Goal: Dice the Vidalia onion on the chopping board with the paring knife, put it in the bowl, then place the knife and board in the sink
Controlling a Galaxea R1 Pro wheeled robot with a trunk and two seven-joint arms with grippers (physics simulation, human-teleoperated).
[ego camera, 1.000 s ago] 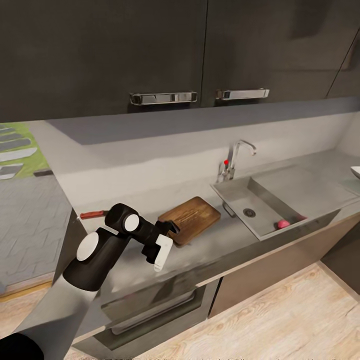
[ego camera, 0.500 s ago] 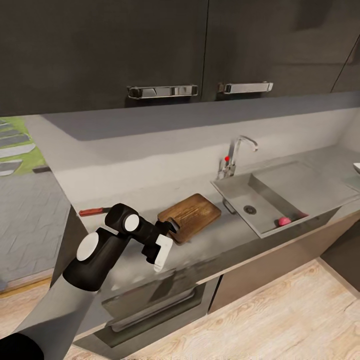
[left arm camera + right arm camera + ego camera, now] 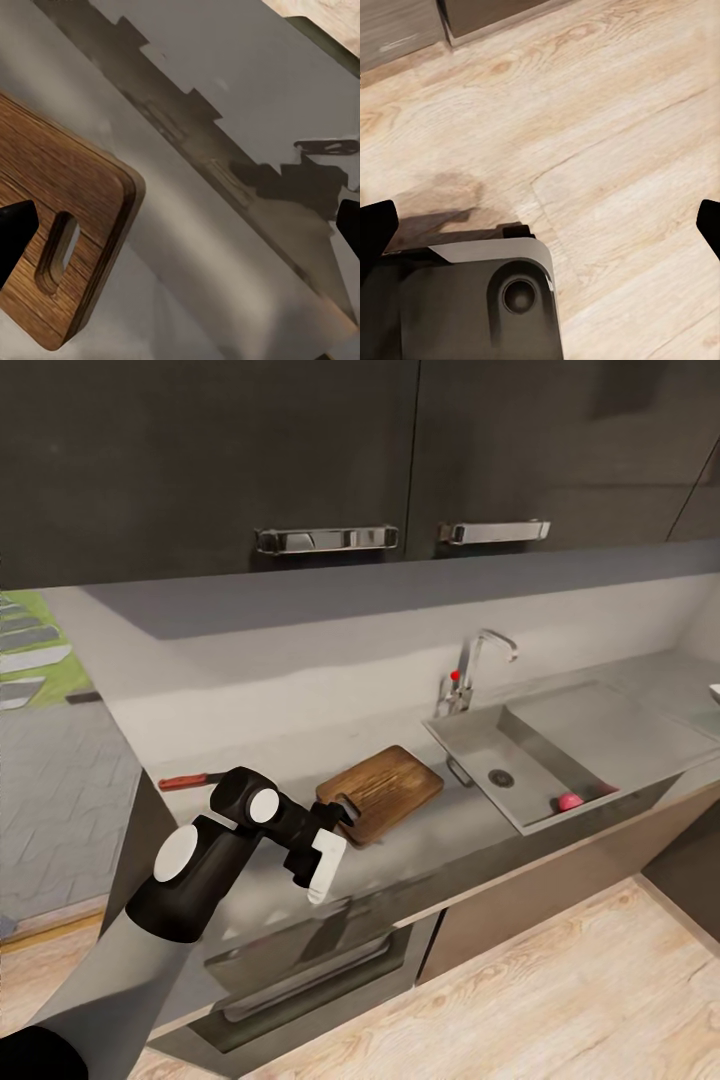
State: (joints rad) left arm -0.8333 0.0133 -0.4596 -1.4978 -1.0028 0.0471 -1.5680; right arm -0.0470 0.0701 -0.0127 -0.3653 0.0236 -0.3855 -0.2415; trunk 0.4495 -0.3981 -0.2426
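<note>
The left gripper (image 3: 330,838) hangs over the front strip of the countertop (image 3: 420,850), just beside the near corner of the chopping board (image 3: 385,788). In the left wrist view its 2 dark fingertips (image 3: 16,229) sit at opposite borders of the picture, spread wide with nothing between them but the board's handle end and bare worktop. The board (image 3: 67,225) lies flat, its slot handle hole toward the gripper, one rounded corner close to the counter's front edge. Between the board and the sink (image 3: 520,760) there is a free band of grey worktop.

The Vidalia onion (image 3: 570,801) rests in the sink basin against the front wall, toward the right corner, apart from the round drain (image 3: 501,778). The tap (image 3: 470,670) stands at the basin's back left corner. The paring knife (image 3: 185,780) lies near the counter's left end, its red handle showing and its blade end hidden behind the left arm's wrist joint. A sliver of the white bowl (image 3: 714,693) shows at the far right edge of the head view.

The right gripper (image 3: 540,225) points down at the wooden floor (image 3: 607,112), fingertips wide apart and empty, above the robot's dark base (image 3: 472,300). Dark wall cabinets (image 3: 300,460) overhang the counter's back
</note>
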